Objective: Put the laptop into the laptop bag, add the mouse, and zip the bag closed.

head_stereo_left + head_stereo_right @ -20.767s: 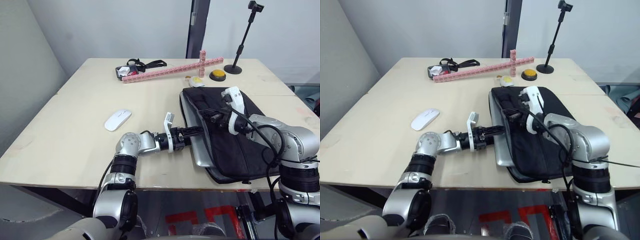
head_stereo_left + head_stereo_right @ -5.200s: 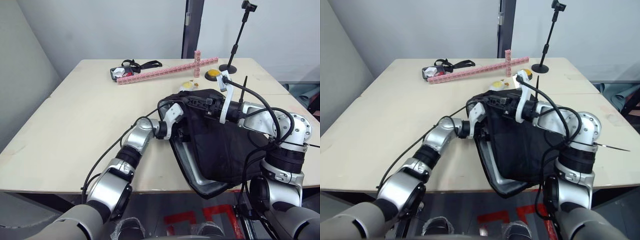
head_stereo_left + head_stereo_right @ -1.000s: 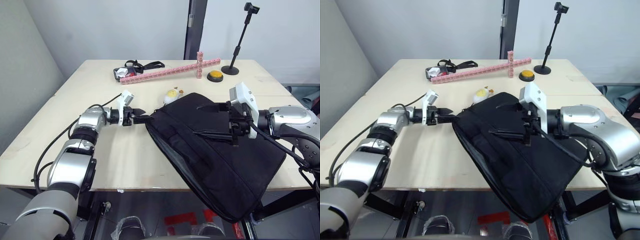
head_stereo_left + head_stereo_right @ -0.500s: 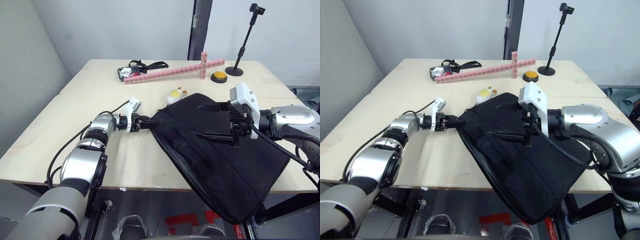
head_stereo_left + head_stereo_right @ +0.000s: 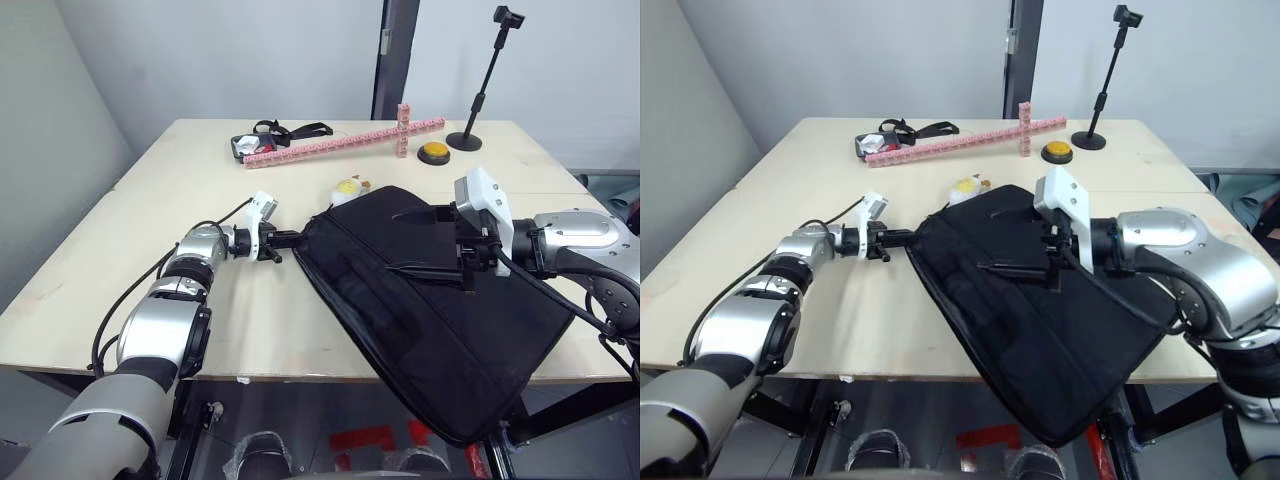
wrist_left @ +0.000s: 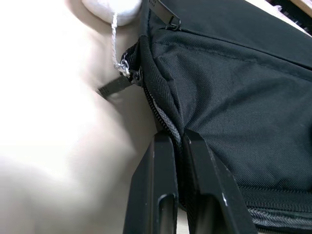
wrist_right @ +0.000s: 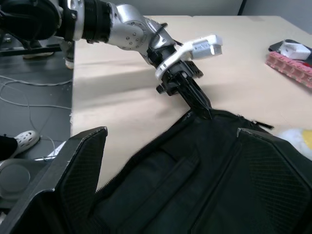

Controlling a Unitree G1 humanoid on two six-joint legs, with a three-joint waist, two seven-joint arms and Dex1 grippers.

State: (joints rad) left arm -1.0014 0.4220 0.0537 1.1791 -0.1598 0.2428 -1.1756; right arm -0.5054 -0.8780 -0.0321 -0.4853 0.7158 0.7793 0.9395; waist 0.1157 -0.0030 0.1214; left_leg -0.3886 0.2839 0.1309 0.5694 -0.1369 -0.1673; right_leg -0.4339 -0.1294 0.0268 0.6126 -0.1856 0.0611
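The black laptop bag (image 5: 420, 320) lies slanted on the table, and its near corner hangs over the front edge. My left gripper (image 5: 293, 240) reaches in from the left and is shut on the bag's zippered edge (image 6: 168, 129) at its left corner. A zipper pull with a white string (image 6: 127, 68) sits just beyond the fingertips. My right gripper (image 5: 420, 240) hovers open over the bag's top panel, with its fingers (image 7: 73, 165) spread wide and nothing between them. The laptop and the mouse are hidden or out of view.
A white plush egg toy (image 5: 347, 187) lies against the bag's far edge. Further back are a pink block bar (image 5: 340, 140), a yellow button (image 5: 434, 152), a black stand (image 5: 465, 138) and a small case with a black strap (image 5: 250, 145).
My left gripper's fingers have closed from wide open onto the bag's left corner. The right gripper has opened over the bag. The bag has shifted and turned.
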